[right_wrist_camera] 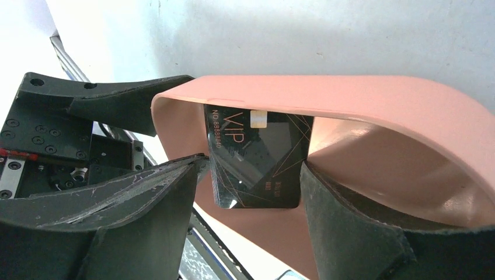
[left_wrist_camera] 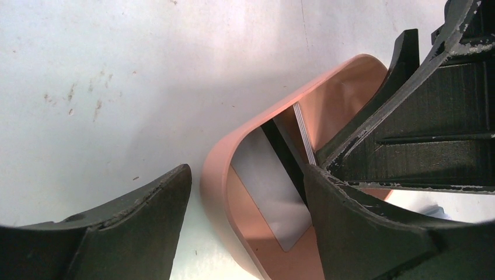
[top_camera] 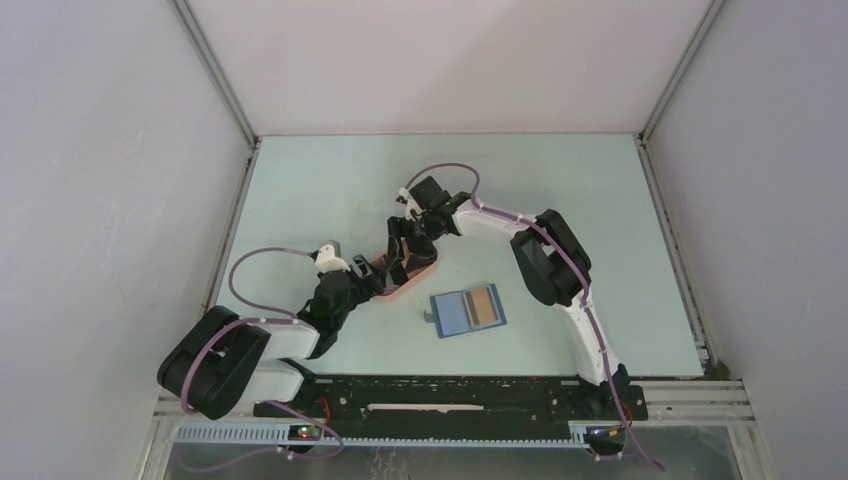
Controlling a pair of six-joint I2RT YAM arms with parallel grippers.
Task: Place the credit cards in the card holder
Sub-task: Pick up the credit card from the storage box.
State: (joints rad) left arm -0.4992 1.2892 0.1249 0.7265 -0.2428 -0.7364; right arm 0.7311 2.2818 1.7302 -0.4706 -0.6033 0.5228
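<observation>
A black credit card [right_wrist_camera: 257, 157] printed "VIP" stands on edge inside a pink oval tray [right_wrist_camera: 350, 87], leaning on its wall. My right gripper [right_wrist_camera: 250, 163] is open, with one finger on each side of that card and a thin gap at the left finger. In the left wrist view the cards [left_wrist_camera: 271, 186] show a grey face. My left gripper [left_wrist_camera: 246, 172] is open astride the tray rim [left_wrist_camera: 216, 186], one finger outside and one inside. The card holder [top_camera: 455, 313] lies open to the tray's right, with a tan-orange card [top_camera: 483, 305] in it. From above, the left gripper [top_camera: 372, 280] and right gripper [top_camera: 405, 250] meet at the tray [top_camera: 420, 272].
The two arms crowd the tray from the left and from the back. Grey walls close in the pale blue table [top_camera: 330, 190] on three sides. A black rail [top_camera: 450, 390] runs along the near edge.
</observation>
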